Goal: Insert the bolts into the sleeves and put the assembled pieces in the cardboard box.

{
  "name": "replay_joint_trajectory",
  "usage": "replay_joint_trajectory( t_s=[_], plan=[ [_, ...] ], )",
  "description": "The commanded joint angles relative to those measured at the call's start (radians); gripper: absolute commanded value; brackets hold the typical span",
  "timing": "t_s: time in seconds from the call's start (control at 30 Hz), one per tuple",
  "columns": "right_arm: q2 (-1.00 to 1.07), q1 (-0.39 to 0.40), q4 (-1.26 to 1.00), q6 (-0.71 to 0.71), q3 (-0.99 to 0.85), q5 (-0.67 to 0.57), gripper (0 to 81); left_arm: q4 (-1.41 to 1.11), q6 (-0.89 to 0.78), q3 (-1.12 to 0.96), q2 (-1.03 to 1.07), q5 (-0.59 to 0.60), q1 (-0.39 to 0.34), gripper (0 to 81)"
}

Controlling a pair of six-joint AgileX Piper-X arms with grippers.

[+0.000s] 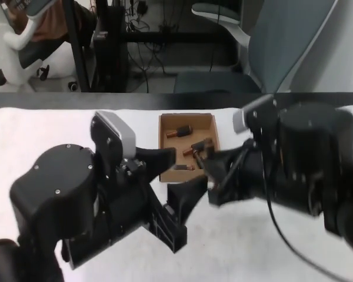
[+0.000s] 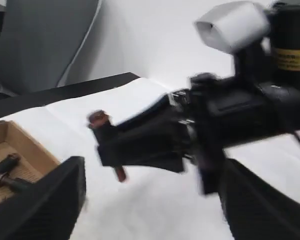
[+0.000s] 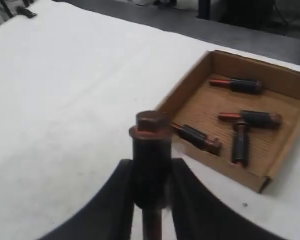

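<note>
Bench (image 1: 59, 126) first, lying under a white cover and carrying the cardboard box (image 1: 162, 141) toward its far edge, midway between the two arms. Both arms next, crowding in on the box's near side. Right end effector (image 3: 151, 167) clamping an assembled piece (image 3: 150, 142) by its dark sleeve, pinching snugly from either side, with the copper bolt head poking out one end and the shank out the other. Long axis running crosswise to the fingers, standing close to upright as seen from the left wrist view. Left end effector (image 2: 152, 167) gaping wide, gripping nothing, hanging just beside the right one and near the box's near wall. Box lying just ahead of the held piece and a little off to one side, open top facing up; calling, most likely, for a short carry forward over the near wall and then a release, with the right arm being the nearer and the one doing the holding. Inside the box, four finished pieces (image 3: 237, 85) lying flat at differing angles, one resting close along the near wall. Possibly getting in the way: the left arm's fingers (image 1: 185, 197) sitting near that same wall, and the piece lying along it, so aiming for bare cardboard deeper in looking safer.
</note>
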Motion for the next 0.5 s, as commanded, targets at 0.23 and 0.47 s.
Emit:
replay_joint_trajectory(
  t_s=[0.23,0.47],
  plan=[
    [0.25,-0.125,0.211,-0.187,-0.323,0.033,0.6,0.2,0.077,-0.003,-0.313,-0.144,-0.01,18.1],
    [0.505,-0.126,0.302,-0.227,-0.548,0.033,0.6,0.459,0.289,-0.003,-0.56,-0.519,-0.01,1.7]
  ],
)
